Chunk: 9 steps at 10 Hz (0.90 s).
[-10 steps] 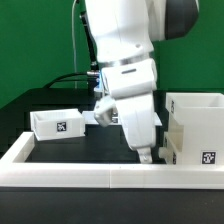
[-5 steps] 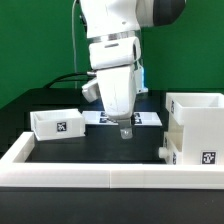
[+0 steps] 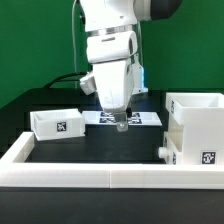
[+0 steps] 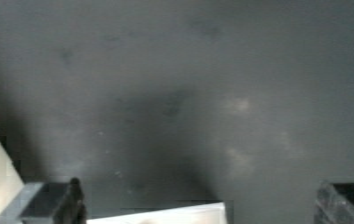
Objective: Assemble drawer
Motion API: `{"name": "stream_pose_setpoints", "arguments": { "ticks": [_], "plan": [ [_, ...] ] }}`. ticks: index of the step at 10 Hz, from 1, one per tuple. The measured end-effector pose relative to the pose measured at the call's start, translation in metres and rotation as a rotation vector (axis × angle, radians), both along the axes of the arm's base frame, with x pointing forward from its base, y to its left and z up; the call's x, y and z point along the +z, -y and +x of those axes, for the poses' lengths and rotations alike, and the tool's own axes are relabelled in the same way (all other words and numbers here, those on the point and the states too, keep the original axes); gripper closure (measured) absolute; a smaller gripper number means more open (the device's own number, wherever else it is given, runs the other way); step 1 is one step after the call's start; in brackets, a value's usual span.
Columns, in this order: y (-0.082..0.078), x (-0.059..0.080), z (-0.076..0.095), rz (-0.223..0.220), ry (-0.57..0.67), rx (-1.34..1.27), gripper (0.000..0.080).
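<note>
The tall white drawer housing point(image 3: 196, 112) stands at the exterior view's right. A white part bearing a tag point(image 3: 205, 156) sits low at its front, and I cannot tell whether it is inside the housing. One small open-top tray point(image 3: 57, 123) with a tag lies at the exterior view's left. My gripper point(image 3: 122, 126) hangs over the middle of the black table, between the tray and the housing, touching neither. In the wrist view the gripper point(image 4: 204, 203) is open wide and empty, with dark fingertips point(image 4: 60, 202) at both edges of the picture.
The marker board point(image 3: 146, 118) lies flat behind the gripper. A low white wall point(image 3: 100, 166) borders the table at the front and sides. A white edge point(image 4: 165, 214) shows below the gripper in the wrist view. Black cables run at the back left.
The gripper has moved up and to the exterior view's left, away from the housing's front toward the table's middle. The tray and housing have not moved.
</note>
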<state>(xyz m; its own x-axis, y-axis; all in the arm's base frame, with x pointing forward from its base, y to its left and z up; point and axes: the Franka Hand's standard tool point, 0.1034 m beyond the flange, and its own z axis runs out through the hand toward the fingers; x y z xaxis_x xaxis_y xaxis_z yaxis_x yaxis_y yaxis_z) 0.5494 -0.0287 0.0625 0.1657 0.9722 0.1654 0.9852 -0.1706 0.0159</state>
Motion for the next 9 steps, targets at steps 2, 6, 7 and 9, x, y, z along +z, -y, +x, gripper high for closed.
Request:
{"name": "stream_pose_setpoints", "arguments": {
  "ticks": [2, 6, 7, 9],
  "plan": [
    [-0.001, 0.0, -0.001, 0.006, -0.021, -0.119, 0.0151],
    [0.004, 0.002, -0.021, 0.023, -0.064, -0.492, 0.0151],
    [0.008, 0.002, -0.029, 0.027, -0.083, -0.576, 0.0151],
    [0.023, 0.013, -0.044, 0.029, -0.099, -0.689, 0.0151]
  ]
}}
